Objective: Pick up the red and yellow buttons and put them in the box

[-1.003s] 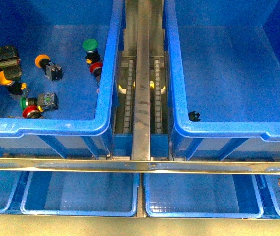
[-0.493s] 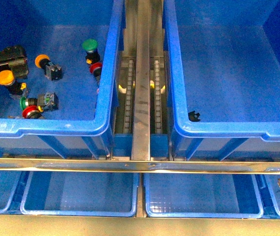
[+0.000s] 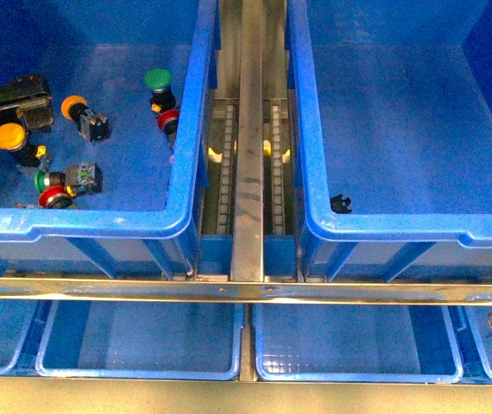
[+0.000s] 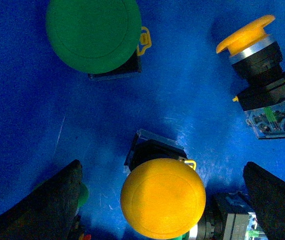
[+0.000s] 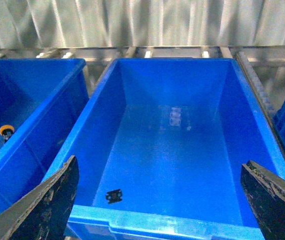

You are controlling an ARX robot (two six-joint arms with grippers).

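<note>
A green-capped button [image 3: 158, 80] stands left of the metal rail [image 3: 248, 172].

Left pincer [image 4: 161, 167]: jaws spread wide, holding nothing, facing downward; right pincer [image 5: 158, 164]: jaws likewise spread, holding nothing (both black).

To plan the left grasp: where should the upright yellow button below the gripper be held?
Probably by the round cap's rim, from straight above: the yellow button stands cap-up, body mostly hidden beneath, and the open left gripper straddles it.
</note>
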